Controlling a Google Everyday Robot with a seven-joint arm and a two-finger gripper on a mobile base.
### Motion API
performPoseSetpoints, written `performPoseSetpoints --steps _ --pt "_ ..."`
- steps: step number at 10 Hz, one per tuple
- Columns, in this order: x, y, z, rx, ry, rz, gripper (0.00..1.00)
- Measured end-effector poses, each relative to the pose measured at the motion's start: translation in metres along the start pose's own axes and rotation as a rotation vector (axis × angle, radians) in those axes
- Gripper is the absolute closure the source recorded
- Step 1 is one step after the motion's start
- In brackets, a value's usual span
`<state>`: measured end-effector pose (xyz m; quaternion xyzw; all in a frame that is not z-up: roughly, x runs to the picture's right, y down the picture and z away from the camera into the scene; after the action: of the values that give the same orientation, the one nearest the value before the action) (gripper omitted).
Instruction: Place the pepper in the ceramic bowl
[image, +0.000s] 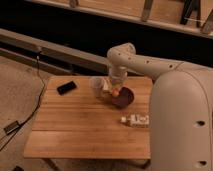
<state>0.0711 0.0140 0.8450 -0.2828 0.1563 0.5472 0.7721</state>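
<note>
My claw is clenched on the small elongated orange pepper, holding it over the left rim of the round dark maroon ceramic bowl, near the pale translucent cup on the wooden table.

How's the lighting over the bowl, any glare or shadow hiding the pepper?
Camera view: dim, warm light, no glare on the table; the bowl reads dark; the pepper shows bright orange at the tip of the hand, over the bowl's left rim.
</note>
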Motion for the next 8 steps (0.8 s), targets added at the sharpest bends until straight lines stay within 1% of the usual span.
performPoseSetpoints --steps 2,5,6,8 --pt "0.005 -0.013 0.012 0.001 0.015 0.053 1.00" --pt "0.004 -0.020 0.030 -0.001 0.029 0.084 1.00" --pt "0.003 -0.024 0.040 0.000 0.036 0.094 1.00" --pt "0.001 -0.032 0.051 0.008 0.045 0.108 0.99"
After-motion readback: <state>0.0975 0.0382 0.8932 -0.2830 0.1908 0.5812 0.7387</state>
